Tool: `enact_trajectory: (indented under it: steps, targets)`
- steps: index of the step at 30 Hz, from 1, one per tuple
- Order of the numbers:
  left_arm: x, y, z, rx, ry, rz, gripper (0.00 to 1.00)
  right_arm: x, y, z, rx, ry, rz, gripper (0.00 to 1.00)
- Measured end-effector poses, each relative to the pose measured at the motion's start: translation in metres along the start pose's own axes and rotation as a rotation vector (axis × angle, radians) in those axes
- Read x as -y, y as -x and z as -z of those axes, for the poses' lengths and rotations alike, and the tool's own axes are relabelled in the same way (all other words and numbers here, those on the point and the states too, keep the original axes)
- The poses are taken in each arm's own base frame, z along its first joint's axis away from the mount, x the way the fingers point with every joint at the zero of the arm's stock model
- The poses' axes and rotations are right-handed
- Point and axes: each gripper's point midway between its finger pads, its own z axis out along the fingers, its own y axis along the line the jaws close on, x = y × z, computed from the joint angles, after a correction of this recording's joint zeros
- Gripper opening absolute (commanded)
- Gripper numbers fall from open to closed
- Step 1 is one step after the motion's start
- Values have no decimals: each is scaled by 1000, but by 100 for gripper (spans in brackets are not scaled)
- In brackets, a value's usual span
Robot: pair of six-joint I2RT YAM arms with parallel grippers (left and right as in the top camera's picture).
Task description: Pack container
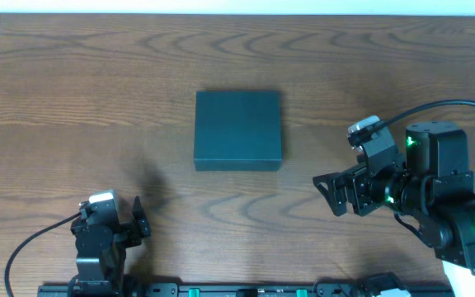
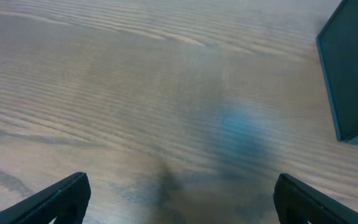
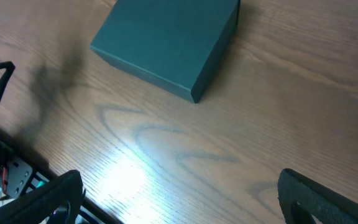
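- Overhead: the container (image 1: 237, 130) lies flat on the wooden table (image 1: 72, 82), its lid down and square on the box. Nothing rests on the container, and no loose goods show anywhere around it.
- Overhead: the left gripper (image 1: 142, 223) sits well apart from the container, off its near-left corner. Its jaws are spread and hold nothing. The right gripper (image 1: 326, 195) is nearer, off the container's near-right corner and pointing toward it. It is also released and empty, with bare wood between it and the box.
- Left wrist: both fingers of the left gripper (image 2: 182, 193) stand wide at the bottom corners with only table between them. One corner of the container (image 2: 353, 74) shows at the right edge, apart from the fingers.
- Right wrist: the right gripper (image 3: 179, 196) is splayed open over bare wood. The container (image 3: 166, 43) is ahead of it, whole and closed, and not touched.
- Progress, as a judgement: the closed lid hides the inside, so I cannot tell whether the box is filled. With no items outside the container and both arms drawn clear of it, this is either the finished state or the point before any step. If packing is left, the lid must first be lifted.
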Motion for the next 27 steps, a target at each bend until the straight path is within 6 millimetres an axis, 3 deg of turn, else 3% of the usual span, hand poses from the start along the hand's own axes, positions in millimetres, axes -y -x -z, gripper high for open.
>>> enact_trajectory:
  steps: [6,27]
  targets:
    - [0,-17,-11,-38,4,-19,95,0,0,0,0,0,0,99]
    - [0,-16,-11,-34,3,-22,95,0,0,0,0,0,0,99]
